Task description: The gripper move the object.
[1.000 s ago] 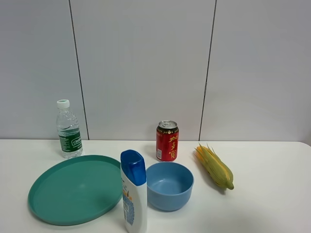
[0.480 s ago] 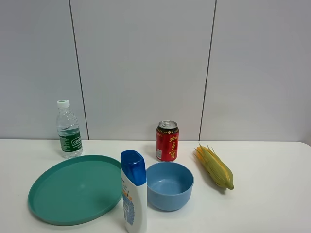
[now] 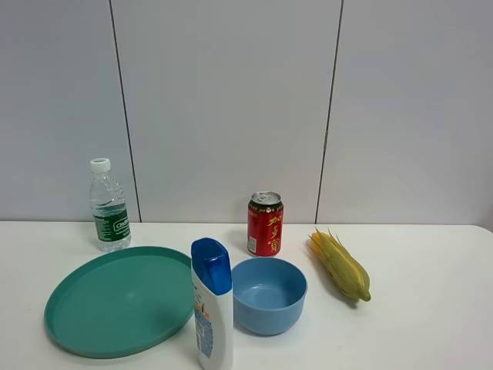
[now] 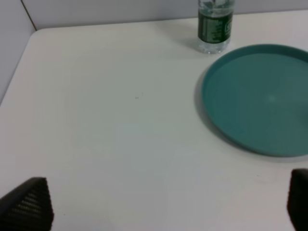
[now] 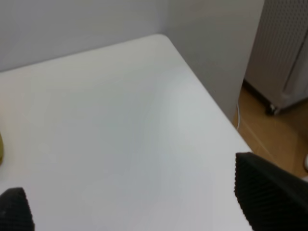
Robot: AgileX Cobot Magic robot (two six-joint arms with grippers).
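Note:
The white shampoo bottle [image 3: 212, 320] with a blue flip cap and an orange-and-blue label stands upright at the table's front, between the green plate [image 3: 115, 299] and the blue bowl [image 3: 269, 295]. No gripper shows in the exterior high view. In the left wrist view my left gripper [image 4: 163, 208] is open and empty over bare table, to the side of the green plate [image 4: 260, 98]. In the right wrist view my right gripper [image 5: 142, 202] is open and empty near the table's corner. The shampoo bottle shows in neither wrist view.
A clear green-labelled water bottle [image 3: 108, 206] stands behind the plate, also in the left wrist view [image 4: 215, 25]. A red can [image 3: 265, 224] stands behind the bowl. A corn cob [image 3: 340, 265] lies to the right. The table's edge [image 5: 211, 108] drops to the floor.

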